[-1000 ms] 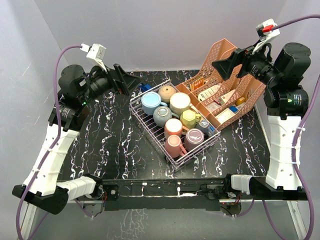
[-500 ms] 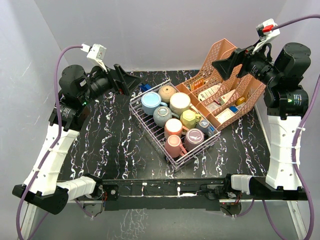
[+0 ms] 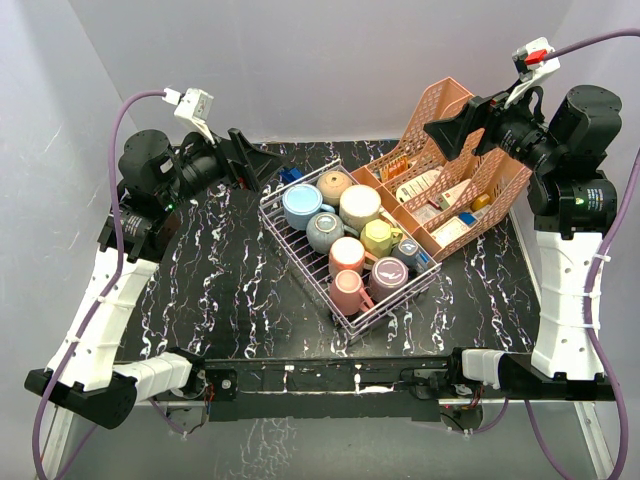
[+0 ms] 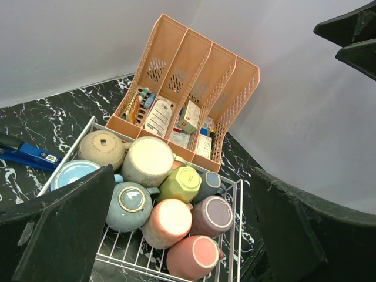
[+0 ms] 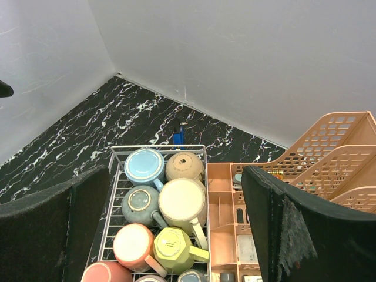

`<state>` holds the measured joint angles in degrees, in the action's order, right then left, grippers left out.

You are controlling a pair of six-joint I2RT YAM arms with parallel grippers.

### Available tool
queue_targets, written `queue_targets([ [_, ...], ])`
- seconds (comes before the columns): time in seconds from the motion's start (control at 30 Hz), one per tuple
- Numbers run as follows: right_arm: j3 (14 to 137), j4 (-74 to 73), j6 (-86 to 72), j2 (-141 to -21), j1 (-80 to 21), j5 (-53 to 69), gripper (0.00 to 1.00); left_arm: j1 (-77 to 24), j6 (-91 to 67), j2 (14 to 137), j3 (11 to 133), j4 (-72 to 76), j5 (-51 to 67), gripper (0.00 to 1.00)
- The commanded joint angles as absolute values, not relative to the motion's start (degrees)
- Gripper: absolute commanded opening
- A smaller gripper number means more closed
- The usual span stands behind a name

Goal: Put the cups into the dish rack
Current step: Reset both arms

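The wire dish rack stands mid-table with several cups lying in it, bottoms up or on their sides: light blue, tan, cream, grey-blue, yellow, pink, mauve. My left gripper hangs open, high over the rack's far left corner, holding nothing. My right gripper is open too, high above the rack's far right. The left wrist view looks down on the rack between wide fingers. The right wrist view shows the same cups.
A salmon-pink lattice organiser holding small boxes stands against the rack's right side. A blue object lies on the black marbled table behind the rack. White walls close in the back and sides.
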<state>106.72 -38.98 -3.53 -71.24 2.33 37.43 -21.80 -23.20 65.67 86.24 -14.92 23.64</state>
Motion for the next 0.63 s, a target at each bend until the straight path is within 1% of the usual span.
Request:
queue_targets([
  [0.0,107.3,-36.1,-4.0,-70.2,2.4,36.9,0.98,-21.5,-23.4,64.2,86.2,-13.0,25.0,0.97],
  [0.6,106.8,-36.2,-3.0,-70.0,2.5,36.8,0.98,-21.4,-23.5,64.3,86.0,-12.6,25.5,0.97],
])
